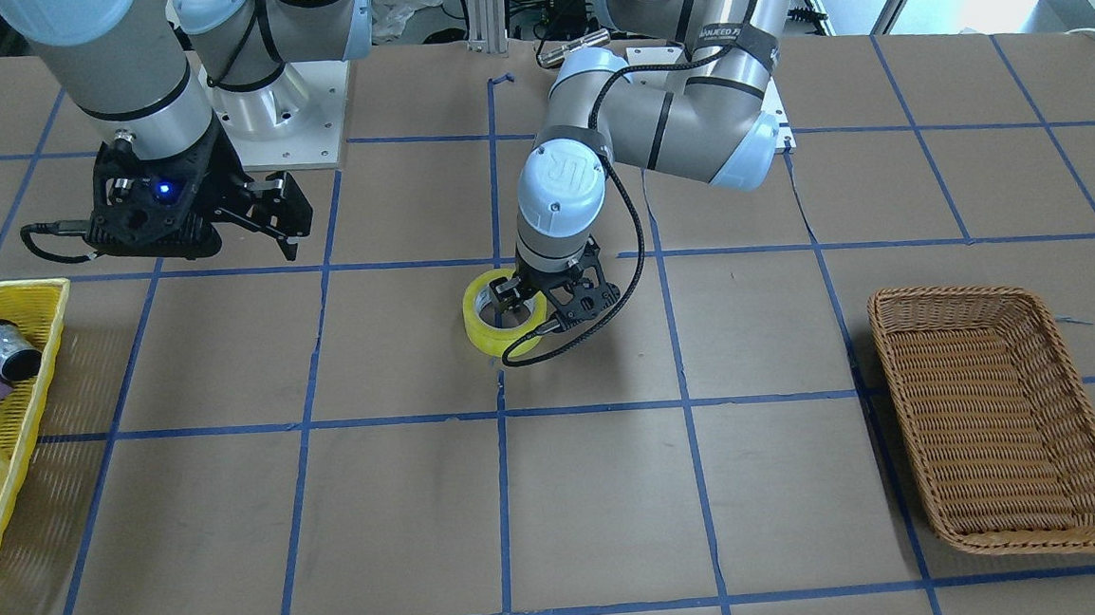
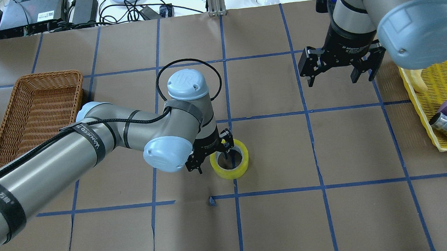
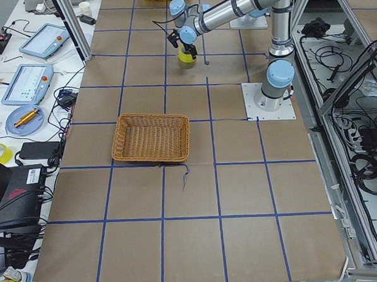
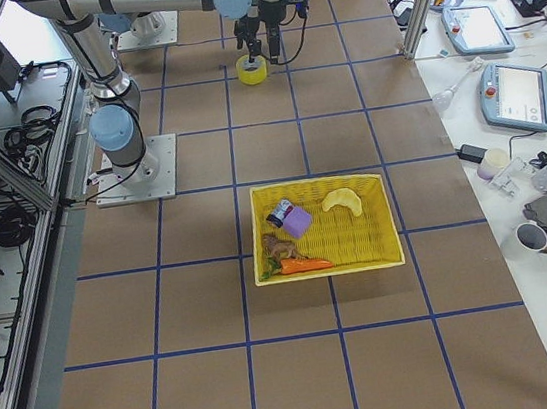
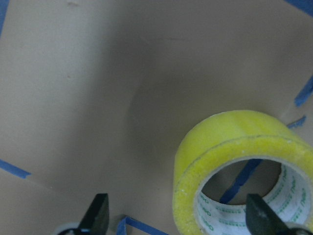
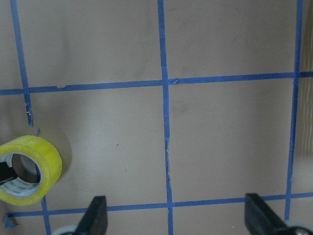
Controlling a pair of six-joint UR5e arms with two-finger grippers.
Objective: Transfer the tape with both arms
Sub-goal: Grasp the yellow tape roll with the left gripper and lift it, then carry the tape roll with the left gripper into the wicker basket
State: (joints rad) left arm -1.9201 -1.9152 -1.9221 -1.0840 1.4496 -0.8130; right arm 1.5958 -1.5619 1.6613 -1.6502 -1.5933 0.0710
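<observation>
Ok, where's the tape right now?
In the overhead view the tape lies flat mid-table on a blue grid line, with the left gripper straddling its wall.

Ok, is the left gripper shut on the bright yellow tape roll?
Open: left gripper straddles the tape roll, one finger inside, other well clear outside.

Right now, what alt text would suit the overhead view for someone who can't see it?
The left pincer, open, straddles the wall of a yellow tape roll lying flat mid-table, one finger in its core. The right pincer hangs open at upper right; a wicker basket sits left.
</observation>
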